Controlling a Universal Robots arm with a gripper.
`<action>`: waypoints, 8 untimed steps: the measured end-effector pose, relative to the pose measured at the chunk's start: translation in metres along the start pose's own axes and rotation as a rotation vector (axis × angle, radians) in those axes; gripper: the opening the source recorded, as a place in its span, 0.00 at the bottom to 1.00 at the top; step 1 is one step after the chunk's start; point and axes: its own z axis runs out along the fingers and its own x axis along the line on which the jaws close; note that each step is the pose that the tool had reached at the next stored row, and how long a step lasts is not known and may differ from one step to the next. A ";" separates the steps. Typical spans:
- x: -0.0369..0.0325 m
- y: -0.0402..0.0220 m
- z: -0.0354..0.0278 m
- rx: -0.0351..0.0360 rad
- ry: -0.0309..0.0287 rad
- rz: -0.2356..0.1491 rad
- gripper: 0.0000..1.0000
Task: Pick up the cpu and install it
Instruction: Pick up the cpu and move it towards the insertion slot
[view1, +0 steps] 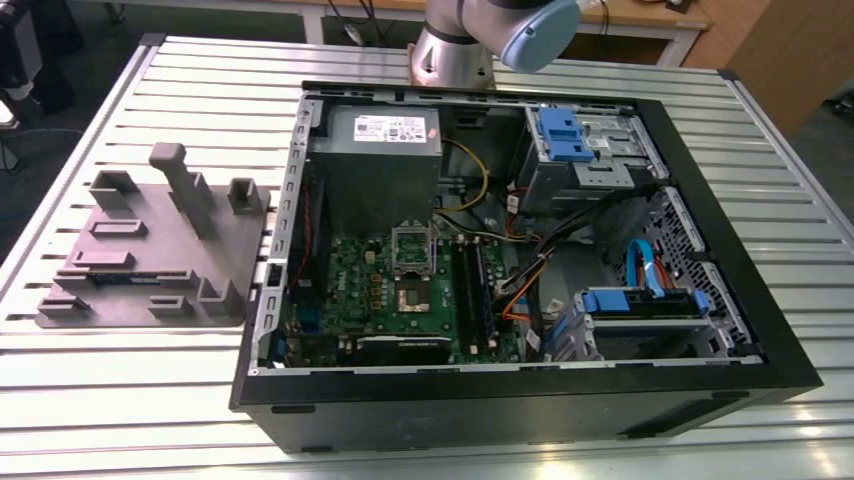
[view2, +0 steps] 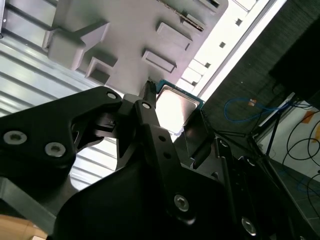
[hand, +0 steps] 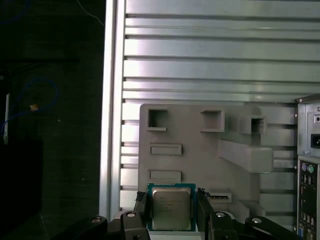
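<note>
The slatted metal table (view1: 134, 400) was the biggest thing in the shot. Most of it was taken up by the case (view1: 787, 350), which lay on its side with the panel off. Presumably that was so the board (view1: 350, 270) faced straight up and could be reached from above. The socket (view1: 407, 290) sat around the middle of the board and looked empty, so the install wasn't done at this point.

On the exterior view's left, just beside the case, was a grey tray (view1: 134, 250) with moulded pockets and posts. Best guess is it's a jig that keeps parts in known spots for the arm.

In the first wrist view the gripper (hand: 171, 200) was hanging above that tray, narrowed down onto the cpu (hand: 171, 209). Its two black fingers (hand: 141, 206) were pinching the chip on opposite edges, with the shiny lid facing the camera. Gripping by the edges makes sense, since it keeps the pads off the lid and off the contact side.

The second wrist view showed the same thing from the side, the cpu (view2: 175, 107) wedged between the fingertips. The tray looked well below it, so the chip seemed to be lifted clear, not resting in a pocket.
</note>
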 end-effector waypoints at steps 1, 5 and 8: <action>0.0000 0.0000 -0.0012 0.0000 -0.0001 0.000 0.47; 0.0001 0.0001 -0.0051 -0.0001 -0.0001 0.000 0.47; -0.0001 0.0002 -0.0056 0.0001 0.0002 0.000 0.47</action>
